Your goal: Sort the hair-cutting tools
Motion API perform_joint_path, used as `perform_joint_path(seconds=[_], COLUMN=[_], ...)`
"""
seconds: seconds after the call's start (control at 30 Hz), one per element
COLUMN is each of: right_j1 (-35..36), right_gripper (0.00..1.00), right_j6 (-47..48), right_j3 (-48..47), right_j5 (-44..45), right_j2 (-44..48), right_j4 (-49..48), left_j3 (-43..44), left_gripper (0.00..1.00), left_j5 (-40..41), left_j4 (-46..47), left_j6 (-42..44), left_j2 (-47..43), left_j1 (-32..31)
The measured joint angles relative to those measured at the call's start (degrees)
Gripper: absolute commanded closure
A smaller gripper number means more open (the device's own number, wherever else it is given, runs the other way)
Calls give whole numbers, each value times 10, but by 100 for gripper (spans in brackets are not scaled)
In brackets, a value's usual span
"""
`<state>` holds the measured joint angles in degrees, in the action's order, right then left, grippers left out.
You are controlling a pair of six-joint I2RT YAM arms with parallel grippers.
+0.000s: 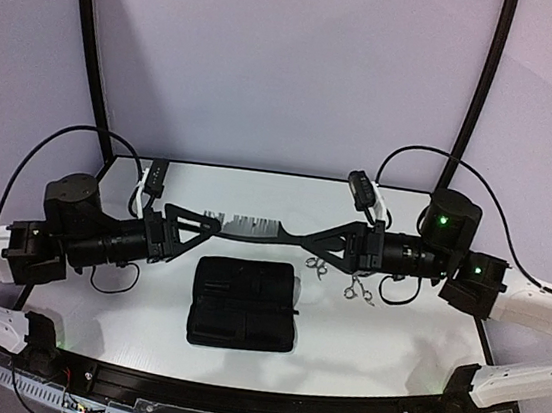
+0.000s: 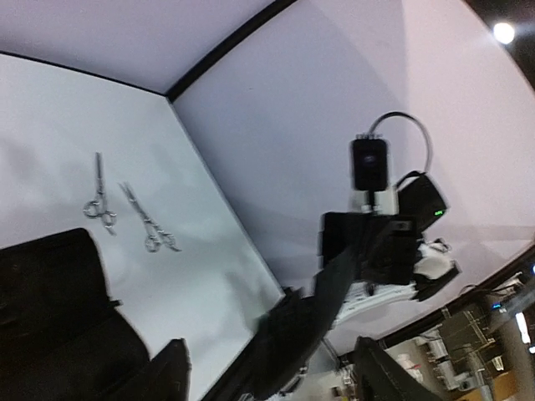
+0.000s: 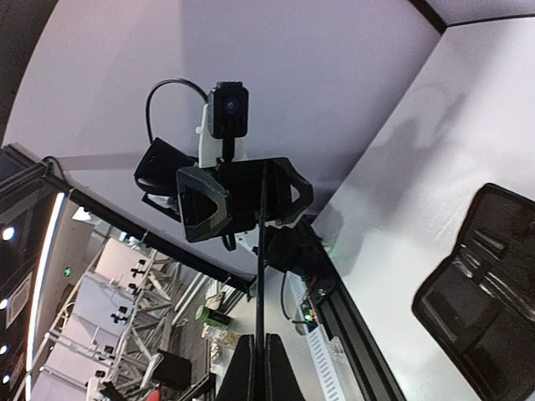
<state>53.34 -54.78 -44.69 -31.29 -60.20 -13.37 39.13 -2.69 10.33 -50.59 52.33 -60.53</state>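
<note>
The comb (image 1: 250, 227) hangs in the air above the table (image 1: 131, 320), level between the two arms and over the far edge of the black zip case (image 1: 244, 303). The right gripper (image 1: 297, 237) is clamped on one end of it. The left gripper (image 1: 215, 225) has its fingers spread wide around the other end. Two silver scissors (image 1: 315, 269) (image 1: 358, 292) lie side by side on the table, right of the case.

— Where do your cameras look from?
— One sits high behind my bases, looking down on the table (image 1: 141, 321). My left wrist camera, tilted, faces my right arm (image 2: 376, 242); the right one faces my left arm (image 3: 238, 200).
— What's shared?
— All three see the black case (image 1: 244, 303).
</note>
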Motion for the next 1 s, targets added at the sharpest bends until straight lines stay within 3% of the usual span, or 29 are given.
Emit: perform_joint_path(seconds=[0.23,0.43,0.67,1.0], right_j1=[-15,-68,-98,-118], right_gripper=[100,100,100,100], right_j6=[37,37,33,22], right_j3=[-7,49,95,131], right_j5=[57,53,14,-20], right_j2=[68,112,78,58], right_j4=[193,299,314,278], left_j3=[46,21,-8,-9], left_gripper=[1,1,20,43], left_j5=[112,117,65,8], left_j4=[-255,-394,-415,-348], left_j6=[-71,-137,-142,-118], left_j2=[-19,19,128,213], left_j1=[1,35,70,74])
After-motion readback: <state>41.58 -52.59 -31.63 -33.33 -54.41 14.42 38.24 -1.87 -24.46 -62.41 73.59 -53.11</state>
